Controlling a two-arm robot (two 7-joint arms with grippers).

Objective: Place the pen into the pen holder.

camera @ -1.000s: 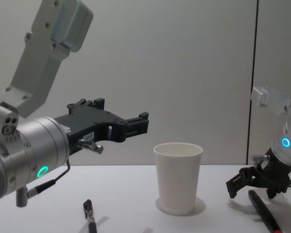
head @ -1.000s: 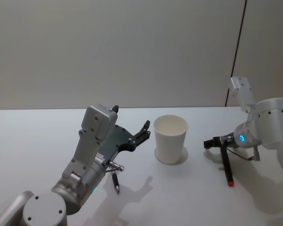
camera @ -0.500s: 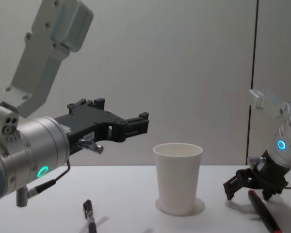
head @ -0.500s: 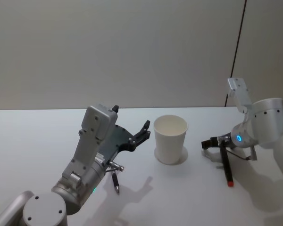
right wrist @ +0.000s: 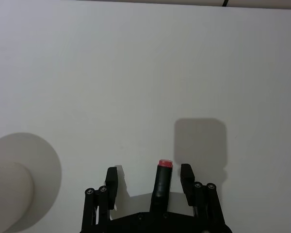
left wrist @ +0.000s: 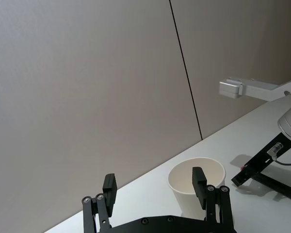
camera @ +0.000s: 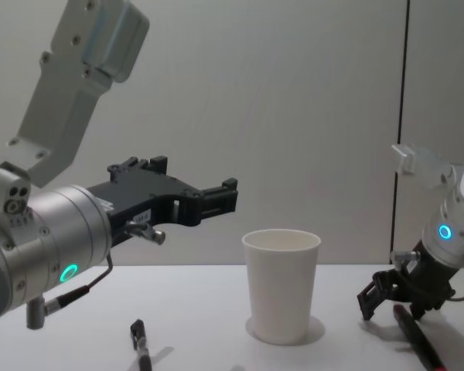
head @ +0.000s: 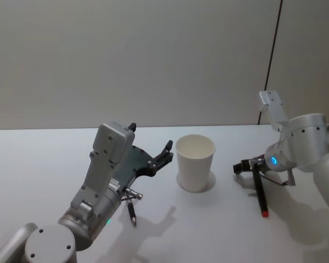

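- Pen [head: 259, 192] lies flat on the tabletop [head: 219, 235], well to the right of the pen holder [head: 194, 164]. It is black with a red end and not yet lifted.
- My right pincer [right wrist: 149, 174] straddles it off-centre, with the pen much nearer one jaw than the other. When I close, the far jaw may shove the pen sideways so that it rolls or skids out of the gap.
- If I pinch it near an end rather than mid-length, I judge the long free part could swing or droop. It would then strike the pen holder's rim instead of dropping inside.
- The pen holder looks like a light paper cup standing free. A knock from the pen or from my pincer on the way over could tip it or push it away.
- My right arm sits low, right of the pen holder. The pincer is down at the tabletop with its jaws spread and nothing pinched.
- My left arm is raised, left of the pen holder. The left pincer [left wrist: 154, 183] is spread and empty, and it points toward the pen holder.
- A second pen [head: 132, 211] lies on the tabletop below the left arm.
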